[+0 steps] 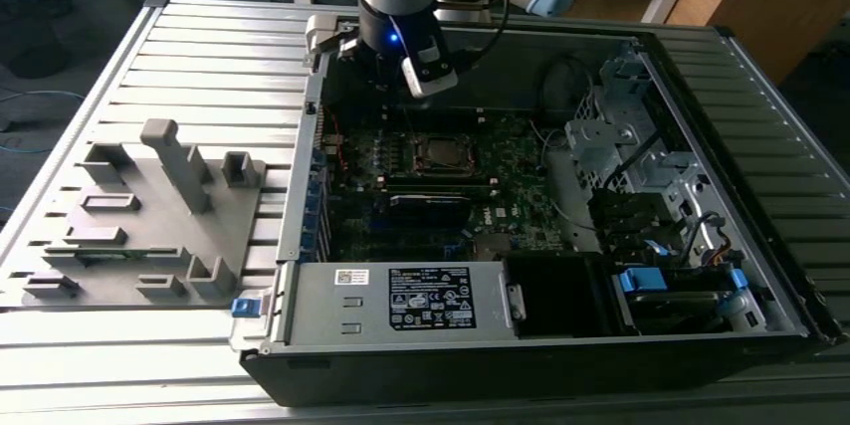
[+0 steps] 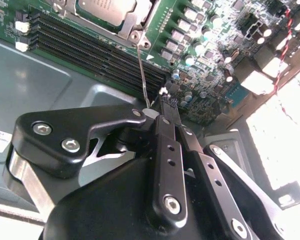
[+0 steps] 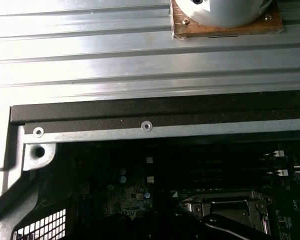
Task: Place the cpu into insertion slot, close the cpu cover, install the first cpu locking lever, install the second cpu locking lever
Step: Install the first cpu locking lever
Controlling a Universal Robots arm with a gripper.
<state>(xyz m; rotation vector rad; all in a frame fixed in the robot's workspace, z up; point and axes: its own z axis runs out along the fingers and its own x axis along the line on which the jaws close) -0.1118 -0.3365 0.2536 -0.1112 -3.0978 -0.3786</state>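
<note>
Pressed together, the fingers [image 2: 166,125] meet the free end of the locking lever [image 2: 142,70], whose rod runs straight ahead to the cpu cover [image 2: 141,17] corner; whether they pinch it is unclear.

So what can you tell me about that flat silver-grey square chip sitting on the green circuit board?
The flat silver-grey square chip has a dull metal top with faint print on it. It lies flat, parallel to the green circuit board, and nothing is gripping it. A thin silvery metal frame plate runs along the edges of it that show, with a screw at the plate's corner. Long black memory slots run alongside. In the second wrist view, the picture's edge cuts off part of the chip.
</note>
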